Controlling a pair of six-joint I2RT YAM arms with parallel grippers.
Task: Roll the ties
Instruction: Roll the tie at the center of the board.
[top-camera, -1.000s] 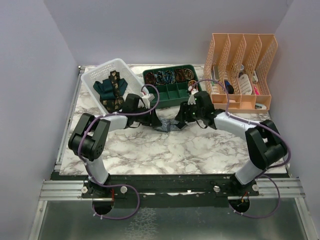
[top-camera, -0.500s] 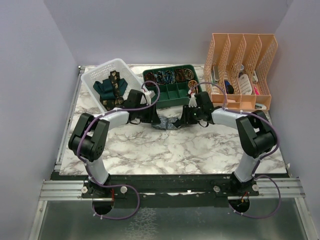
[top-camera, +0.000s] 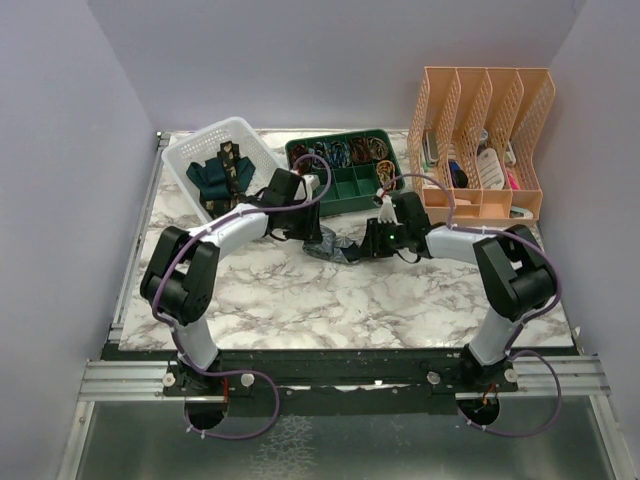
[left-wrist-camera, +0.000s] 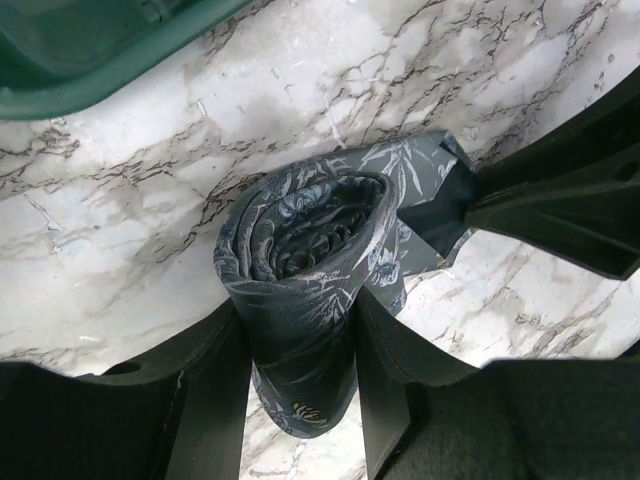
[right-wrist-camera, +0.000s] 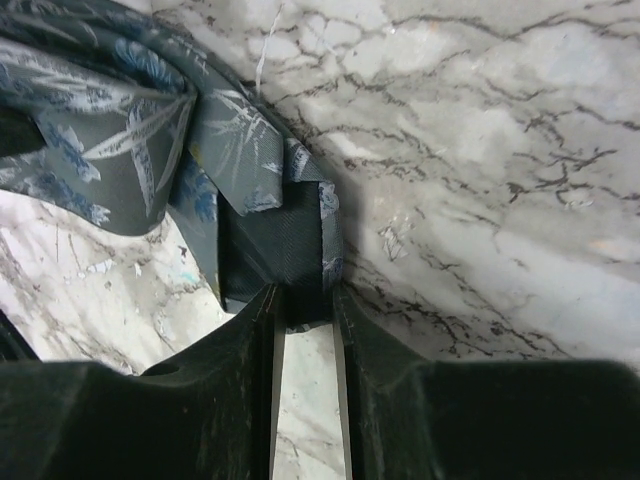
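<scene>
Blue-grey tie (left-wrist-camera: 310, 230) held by both grippers on the marble table (top-camera: 300, 300).
The left gripper (left-wrist-camera: 300, 310) clamps the rolled part and the right gripper (right-wrist-camera: 303, 300) pinches its loose tail. Beyond them, a white basket (top-camera: 180, 160) holds the teal and gold-patterned ties (top-camera: 222, 175), beside a green tray (top-camera: 340, 137).

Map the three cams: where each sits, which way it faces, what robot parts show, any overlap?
Top external: above and behind the bases, looking down on the marble table; both arms show.
Left wrist: looks down between its fingers at the rolled blue-grey tie.
Right wrist: looks along its fingers pinching that tie's end.
Shared: all three see the tie.
</scene>
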